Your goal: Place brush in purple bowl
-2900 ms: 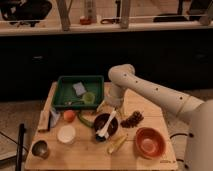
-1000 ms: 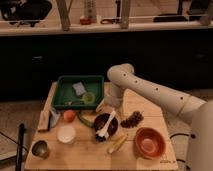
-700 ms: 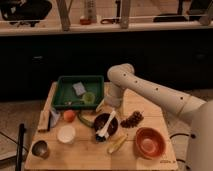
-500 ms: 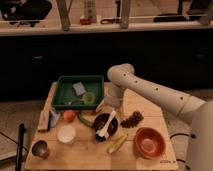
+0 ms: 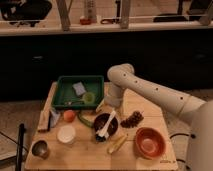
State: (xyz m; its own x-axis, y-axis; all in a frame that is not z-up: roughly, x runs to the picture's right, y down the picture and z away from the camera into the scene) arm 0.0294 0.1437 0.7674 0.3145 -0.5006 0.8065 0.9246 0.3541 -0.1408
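On a wooden table [image 5: 150,106] crowded with kitchen items, the white brush [image 5: 107,124] lies slantwise across the purple bowl [image 5: 96,121], its wider head hanging over the bowl's near rim and its thin handle pointing up and away toward the robot's arm. The gripper [image 5: 103,106] hangs just beyond the bowl's far edge, close above the handle end of the brush and beside the front right corner of the green tray [image 5: 60,94]; it is open and does not touch the brush.

A pale yellow oblong item [image 5: 117,144] lies on the table just in front of the bowl, with the larger orange bowl [image 5: 137,142] to its right. A dark clustered object [image 5: 132,119] sits between the two bowls, farther back. To the left of the purple bowl stand a white cup [image 5: 66,134] and a small orange fruit [image 5: 69,115], and a metal cup [image 5: 40,148] stands near the table's front left corner.
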